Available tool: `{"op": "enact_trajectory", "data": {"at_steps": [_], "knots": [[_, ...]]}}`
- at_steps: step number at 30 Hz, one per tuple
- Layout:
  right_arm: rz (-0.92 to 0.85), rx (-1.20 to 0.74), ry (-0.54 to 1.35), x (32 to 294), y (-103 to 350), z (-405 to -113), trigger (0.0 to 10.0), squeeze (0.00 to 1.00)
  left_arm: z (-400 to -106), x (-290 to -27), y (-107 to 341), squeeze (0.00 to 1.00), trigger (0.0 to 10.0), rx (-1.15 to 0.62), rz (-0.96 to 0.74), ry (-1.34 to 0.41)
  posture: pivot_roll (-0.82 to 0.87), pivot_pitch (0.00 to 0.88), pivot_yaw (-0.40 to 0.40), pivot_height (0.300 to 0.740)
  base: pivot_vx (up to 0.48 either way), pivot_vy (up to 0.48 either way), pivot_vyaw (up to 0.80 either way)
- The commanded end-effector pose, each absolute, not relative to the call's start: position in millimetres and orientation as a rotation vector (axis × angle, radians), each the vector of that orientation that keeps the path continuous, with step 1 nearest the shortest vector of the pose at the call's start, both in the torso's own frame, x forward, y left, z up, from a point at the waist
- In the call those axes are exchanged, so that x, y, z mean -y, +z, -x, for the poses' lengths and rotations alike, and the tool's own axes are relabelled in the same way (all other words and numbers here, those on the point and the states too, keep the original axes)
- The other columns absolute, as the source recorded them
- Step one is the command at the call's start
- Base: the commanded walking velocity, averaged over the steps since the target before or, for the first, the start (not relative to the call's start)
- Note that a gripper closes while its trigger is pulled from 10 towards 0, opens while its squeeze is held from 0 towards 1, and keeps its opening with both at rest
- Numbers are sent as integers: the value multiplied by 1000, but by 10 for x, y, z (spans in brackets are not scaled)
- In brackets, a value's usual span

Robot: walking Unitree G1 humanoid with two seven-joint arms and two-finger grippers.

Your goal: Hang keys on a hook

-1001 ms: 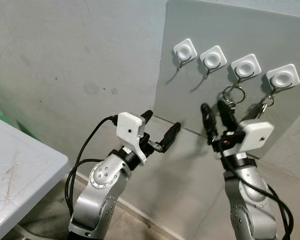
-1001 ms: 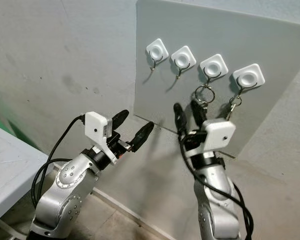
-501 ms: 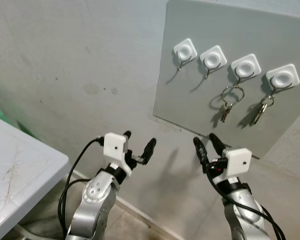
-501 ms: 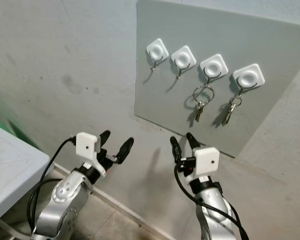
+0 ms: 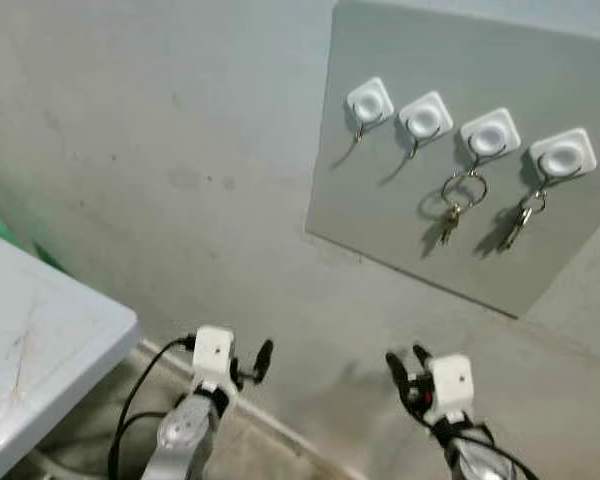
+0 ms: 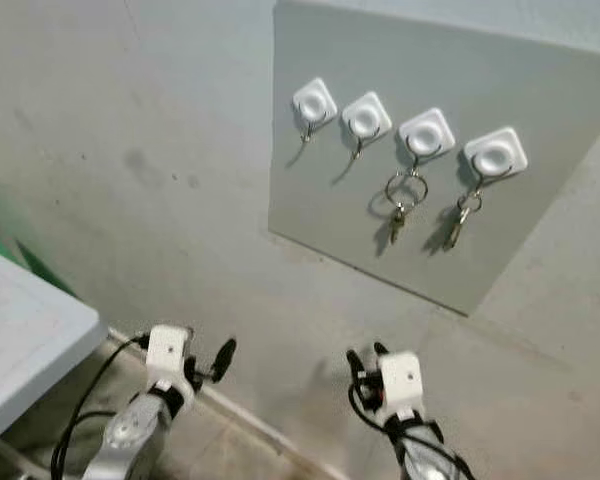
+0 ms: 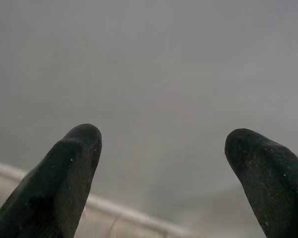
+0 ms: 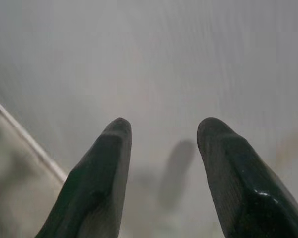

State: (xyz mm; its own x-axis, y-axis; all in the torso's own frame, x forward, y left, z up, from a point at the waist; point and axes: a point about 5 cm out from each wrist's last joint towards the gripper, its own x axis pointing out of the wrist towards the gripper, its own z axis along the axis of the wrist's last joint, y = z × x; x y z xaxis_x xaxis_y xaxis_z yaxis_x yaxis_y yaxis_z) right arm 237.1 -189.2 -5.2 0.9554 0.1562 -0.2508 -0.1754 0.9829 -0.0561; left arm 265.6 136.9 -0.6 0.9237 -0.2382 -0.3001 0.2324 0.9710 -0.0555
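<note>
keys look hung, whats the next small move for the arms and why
Probably just let both arms settle at rest. Two sets of keys hang on the board: one ring on the third hook, another set on the fourth hook. The left gripper and right gripper sit low, well below the board, fingers apart and holding nothing.

Grey board (image 5: 400,220) fixed to wall (image 5: 160,150); four white hooks (image 5: 370,101); keys (image 5: 448,222) hanging from right two.
</note>
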Motion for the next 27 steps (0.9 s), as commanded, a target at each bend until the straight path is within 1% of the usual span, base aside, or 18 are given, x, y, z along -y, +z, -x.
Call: {"op": "enact_trajectory", "data": {"at_steps": [1,3,5,6,7,8,9,10,11,12,13,15,18,21,25,27], "knots": [[87,-319,109,1991,-154,-2346,10000,0,-2635,-1414,-111,0,10000,-375,4,-203,7,0,-48,740,0,0,0],[79,-350,99,2009,-201,-2326,10000,0,-2618,-1435,-161,0,10000,-412,11,-190,5,0,-49,740,0,0,0],[119,-425,53,2087,-309,-2260,10000,0,-2548,-1441,-261,0,10000,-463,2,-203,8,0,-45,740,0,0,0],[119,-425,53,2087,-309,-2260,10000,0,-2548,-1441,-261,0,10000,-463,2,-203,8,0,-45,740,0,0,0],[134,-495,10,2154,-395,-2195,10000,0,-2460,-1474,-370,0,10000,-537,9,-195,3,0,-41,740,0,0,0],[134,-495,10,2154,-395,-2195,10000,0,-2460,-1474,-370,0,10000,-537,9,-195,3,0,-41,740,0,0,0],[166,-568,-12,2199,-480,-2114,10000,0,-2373,-1505,-461,0,10000,-602,16,-193,3,0,-41,740,0,0,0],[166,-568,-12,2199,-480,-2114,10000,0,-2373,-1505,-461,0,10000,-602,16,-193,3,0,-41,740,0,0,0],[162,-650,-42,2235,-576,-2002,10000,0,-2286,-1564,-545,0,10000,-673,19,-153,-6,0,-37,740,0,0,0],[162,-650,-42,2235,-576,-2002,10000,0,-2286,-1564,-545,0,10000,-673,19,-153,-6,0,-37,740,0,0,0],[167,-728,-45,2247,-668,-1872,10000,0,-2178,-1624,-627,0,10000,-736,24,-117,-5,0,-37,740,0,0,0],[170,-798,-39,2231,-756,-1731,10000,0,-2037,-1698,-721,0,10000,-811,25,-56,-7,0,-35,740,0,0,0],[172,-859,-37,2199,-833,-1601,10000,0,-1918,-1737,-790,0,10000,-863,54,-14,-15,0,-30,740,0,0,0],[163,-903,-50,2170,-891,-1494,10000,0,-1848,-1716,-827,0,10000,-881,65,-15,-23,0,-21,740,0,0,0],[118,-929,-79,2122,-934,-1417,10000,0,-1789,-1696,-858,0,10000,-898,82,-10,-25,0,-18,740,0,0,0],[133,-943,-66,2093,-950,-1392,10000,0,-1755,-1692,-874,0,10000,-911,73,-16,-18,0,-20,740,0,0,0]]}}
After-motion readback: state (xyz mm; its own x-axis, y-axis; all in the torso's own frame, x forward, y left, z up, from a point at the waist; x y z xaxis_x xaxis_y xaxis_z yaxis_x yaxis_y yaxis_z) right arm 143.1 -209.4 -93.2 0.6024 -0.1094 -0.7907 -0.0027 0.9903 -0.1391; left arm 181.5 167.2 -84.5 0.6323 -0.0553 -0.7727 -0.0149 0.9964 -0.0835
